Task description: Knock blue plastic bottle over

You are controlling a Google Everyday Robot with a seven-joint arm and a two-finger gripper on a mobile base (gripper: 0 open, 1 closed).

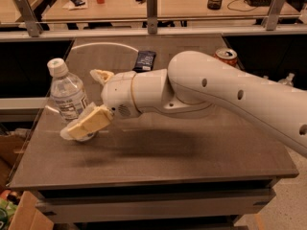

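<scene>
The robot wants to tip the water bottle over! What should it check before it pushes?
1. Blue plastic bottle standing up, not tipped yet: ok.
2. Gripper open and right at the bottle, with its lower finger against the bottle's bottom part: ok.
3. White cap on the bottle: ok.
4. Red can and dark bar well away from the bottle: ok.
5. The bottle will land on the table and not roll off; it stands near the left edge: cannot tell.
</scene>
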